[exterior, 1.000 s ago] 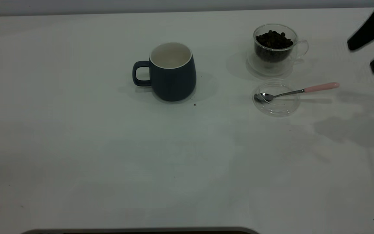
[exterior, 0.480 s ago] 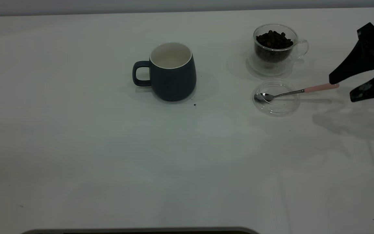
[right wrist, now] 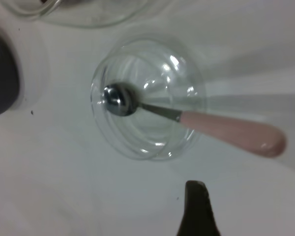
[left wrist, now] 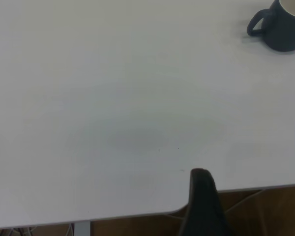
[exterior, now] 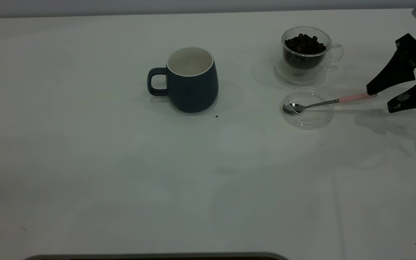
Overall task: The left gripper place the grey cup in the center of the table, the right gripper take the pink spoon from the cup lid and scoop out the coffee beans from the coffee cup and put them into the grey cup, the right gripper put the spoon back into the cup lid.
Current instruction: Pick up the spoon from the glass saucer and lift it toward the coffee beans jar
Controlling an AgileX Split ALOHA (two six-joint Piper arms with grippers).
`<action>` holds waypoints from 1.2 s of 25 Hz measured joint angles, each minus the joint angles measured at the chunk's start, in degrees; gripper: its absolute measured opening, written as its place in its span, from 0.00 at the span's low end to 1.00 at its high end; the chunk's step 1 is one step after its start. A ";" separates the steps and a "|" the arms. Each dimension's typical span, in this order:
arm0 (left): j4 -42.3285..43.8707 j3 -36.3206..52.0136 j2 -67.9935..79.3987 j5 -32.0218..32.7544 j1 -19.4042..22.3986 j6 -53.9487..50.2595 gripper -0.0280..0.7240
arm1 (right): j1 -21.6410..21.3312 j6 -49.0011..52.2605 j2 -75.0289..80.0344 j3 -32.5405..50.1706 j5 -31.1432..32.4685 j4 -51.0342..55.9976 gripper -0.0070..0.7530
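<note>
Left pincer: only one dark finger tip [left wrist: 202,196] shows in its wrist view, parked off the counter [exterior: 85,162] edge, well clear of everything; can't tell its state. Grey cup [exterior: 192,80] sits mid-counter, empty. Cup lid [exterior: 307,109] further right, in front of the coffee cup [exterior: 306,54] with coffee beans [exterior: 304,44]. Pink spoon [exterior: 332,101] has its bowl in the lid; long axis runs left-right, handle pointing at the right pincer [exterior: 383,97]. That pincer is spread, hovering just short of the handle's far end, not yet pinching. Right arm clearly nearer; I'd say next it closes on the handle.
</note>
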 joint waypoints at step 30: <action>0.00 0.00 0.00 0.00 0.00 0.09 0.79 | -0.86 -13.52 8.52 -7.66 7.51 7.10 0.78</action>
